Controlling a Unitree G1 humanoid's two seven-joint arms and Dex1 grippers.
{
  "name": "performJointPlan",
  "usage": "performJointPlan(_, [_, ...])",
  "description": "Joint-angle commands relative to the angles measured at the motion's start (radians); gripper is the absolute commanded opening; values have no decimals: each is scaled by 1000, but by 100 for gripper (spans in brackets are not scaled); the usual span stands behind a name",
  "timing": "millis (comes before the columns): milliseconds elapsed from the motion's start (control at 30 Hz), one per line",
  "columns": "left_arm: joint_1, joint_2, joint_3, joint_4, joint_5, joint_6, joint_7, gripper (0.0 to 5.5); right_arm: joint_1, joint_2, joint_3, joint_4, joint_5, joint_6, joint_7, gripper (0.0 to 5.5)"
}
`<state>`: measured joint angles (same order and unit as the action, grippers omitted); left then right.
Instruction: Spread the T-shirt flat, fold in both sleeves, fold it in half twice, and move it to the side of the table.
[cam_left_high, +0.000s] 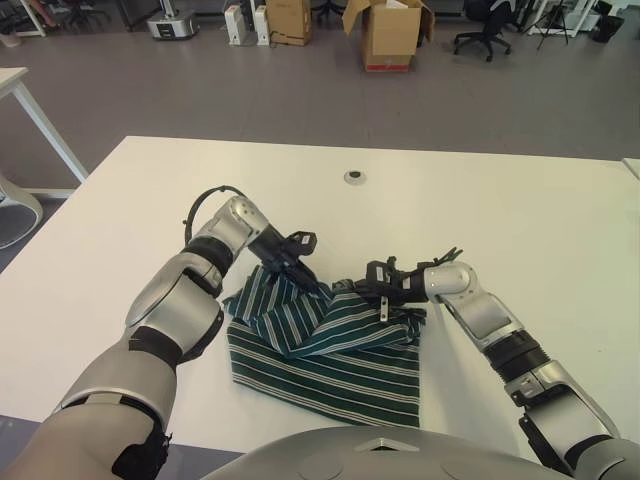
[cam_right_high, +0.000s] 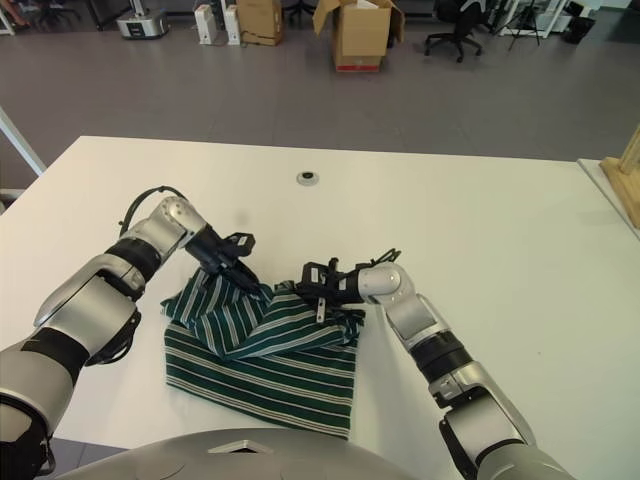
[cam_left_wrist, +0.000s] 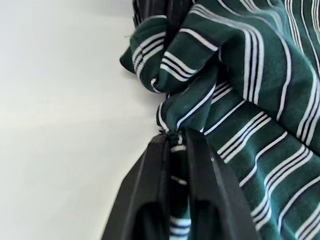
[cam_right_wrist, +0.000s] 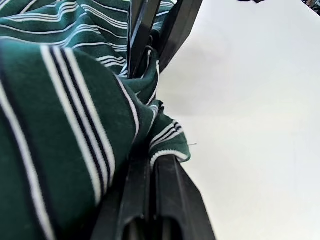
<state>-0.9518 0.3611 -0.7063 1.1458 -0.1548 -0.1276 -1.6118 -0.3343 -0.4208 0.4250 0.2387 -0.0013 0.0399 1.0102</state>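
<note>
Cloth is bunched between two grips: the green striped T-shirt (cam_left_high: 330, 365) lies at six o'clock on the white worktop (cam_left_high: 500, 220), its lower layer flat and roughly rectangular, while its far edge is gathered and raised off the surface. The left pincer (cam_left_high: 300, 270) is clenched on the fabric at about eleven o'clock of the shirt, and the right pincer (cam_left_high: 372, 287) is clenched on it at about one o'clock; both wrist views show striped cloth squeezed between the black fingers (cam_left_wrist: 150, 185). Holding the far edge at two spots side by side looks like the set-up for lifting the shirt off the table to spread it out, since a two-point hold lets the edge travel level rather than twist; that is a reading, not something shown. A small round fitting (cam_left_high: 354, 177) sits at twelve o'clock, well apart from the shirt. Hard to make out: where the sleeves and collar are, how many layers lie under the raised part, and whether each pincer holds a hem, a shoulder or just a pinch of the body. The fingertips themselves are buried in folds.
</note>
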Motion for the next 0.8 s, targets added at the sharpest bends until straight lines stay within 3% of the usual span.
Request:
performJointPlan(33, [12,22,4,-38,-63,20,-3,1,-2,-2,-50,-21,35,18,-6,0])
performJointPlan(100, [0,31,63,-27,-77,17,-3,1,-5,1,-106,-59,92,46,-6,0])
performJointPlan(233, [-58,167,362,14,-155,26,82,1,-130,-59,-463,-135,382,215,-83,0])
performJointPlan(367, [-116,281,645,-40,-271,50,202,1,-249,-140,-634,-51,487,285,-111,0])
performJointPlan(533, [-199,277,839,-133,-351,49,274,1,-355,-162,-667,18,504,282,-102,0])
performJointPlan(800, [-272,270,902,-257,-342,85,257,1,-548,-209,-686,18,509,260,-123,0])
